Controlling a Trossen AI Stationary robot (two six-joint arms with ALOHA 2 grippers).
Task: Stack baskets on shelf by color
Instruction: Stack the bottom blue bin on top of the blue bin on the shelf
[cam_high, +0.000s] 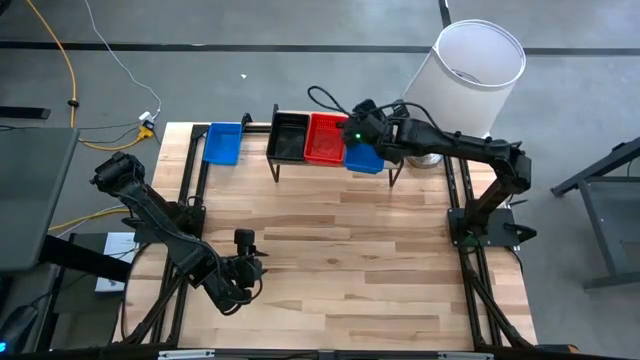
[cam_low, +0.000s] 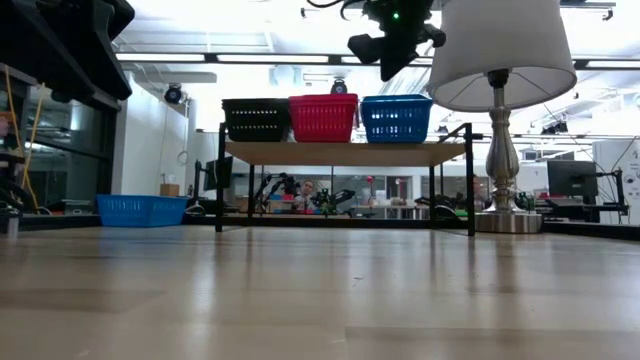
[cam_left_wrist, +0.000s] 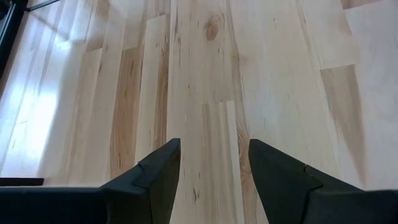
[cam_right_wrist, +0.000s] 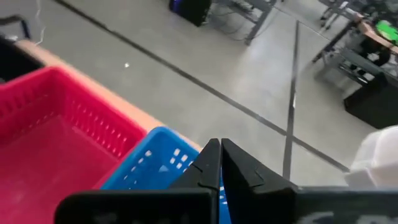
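Observation:
On the shelf (cam_low: 345, 152) stand three baskets side by side: black (cam_high: 290, 137), red (cam_high: 325, 138) and blue (cam_high: 365, 158). Another blue basket (cam_high: 223, 142) rests on the table near its far left corner. My right gripper (cam_low: 385, 72) hangs shut just above the shelf, over the blue basket (cam_right_wrist: 152, 165), not touching it. My left gripper (cam_left_wrist: 214, 146) is open above bare tabletop near the near edge (cam_high: 245, 245).
A table lamp with a white shade (cam_high: 478, 60) stands on the table's far right, close beside the shelf and the right arm. The lamp's base (cam_low: 508, 222) sits right of the shelf's legs. The wooden tabletop (cam_high: 350, 250) stretches between the shelf and the left gripper.

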